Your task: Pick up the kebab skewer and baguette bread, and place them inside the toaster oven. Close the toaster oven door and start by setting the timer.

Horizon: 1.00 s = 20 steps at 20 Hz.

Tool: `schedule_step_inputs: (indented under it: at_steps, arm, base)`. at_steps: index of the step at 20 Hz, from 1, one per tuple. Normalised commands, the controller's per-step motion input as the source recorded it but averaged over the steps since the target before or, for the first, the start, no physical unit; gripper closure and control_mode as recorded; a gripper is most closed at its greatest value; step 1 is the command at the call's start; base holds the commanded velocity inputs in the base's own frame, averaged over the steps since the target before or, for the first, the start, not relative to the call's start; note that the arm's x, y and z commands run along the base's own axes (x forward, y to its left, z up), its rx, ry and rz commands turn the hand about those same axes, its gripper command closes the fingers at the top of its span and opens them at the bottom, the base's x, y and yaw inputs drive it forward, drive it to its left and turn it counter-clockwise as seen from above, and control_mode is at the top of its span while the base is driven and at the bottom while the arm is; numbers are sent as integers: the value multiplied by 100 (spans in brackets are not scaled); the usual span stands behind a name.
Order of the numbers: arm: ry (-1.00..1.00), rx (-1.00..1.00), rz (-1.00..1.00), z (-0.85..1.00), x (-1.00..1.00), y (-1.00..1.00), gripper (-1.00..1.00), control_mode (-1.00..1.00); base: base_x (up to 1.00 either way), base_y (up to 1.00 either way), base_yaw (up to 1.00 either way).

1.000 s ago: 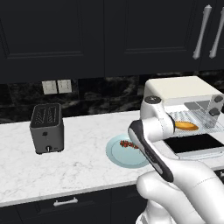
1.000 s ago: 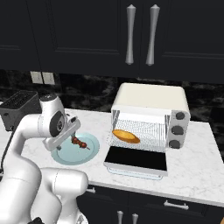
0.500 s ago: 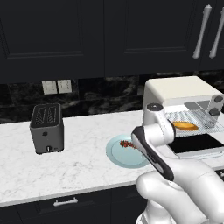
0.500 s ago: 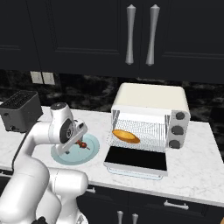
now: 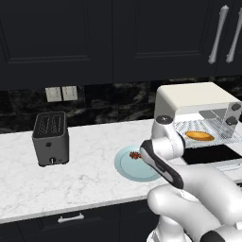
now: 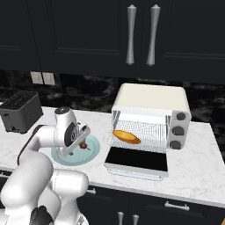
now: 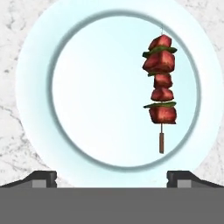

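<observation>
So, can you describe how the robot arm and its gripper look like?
The arm is glossy white, made of rounded bulky segments with dark bands at the joints and a round grey cap on one joint. The gripper has two small dark grey, blocky fingertips. A dark marking is visible on the cap.

2 base views flank the arm, sharing the plate (image 5: pixel 130 168); hand view looks straight down, close.

Dark-red chunks with green slivers on the kebab skewer (image 7: pixel 161 87), pale blue plate (image 7: pixel 39 87), golden-orange baguette bread (image 6: pixel 126 137), cream-white toaster oven (image 6: pixel 151 99), grey-veined white marble counter (image 5: pixel 85 177).
</observation>
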Motion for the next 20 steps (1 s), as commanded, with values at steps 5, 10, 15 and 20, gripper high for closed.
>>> schedule_step_inputs:
  at_steps: [5,10,15,20]
  arm:
    - [1,0,0,0,36,0,-100,-100]
    - [3,0,0,-20,20,-2,-100,-100]
    - [3,0,0,-26,14,-2,-100,-100]
    - [1,0,0,-5,22,-10,-100,-100]
  base:
    - [0,0,0]
    - [0,0,0]
    - [0,0,0]
    - [0,0,0]
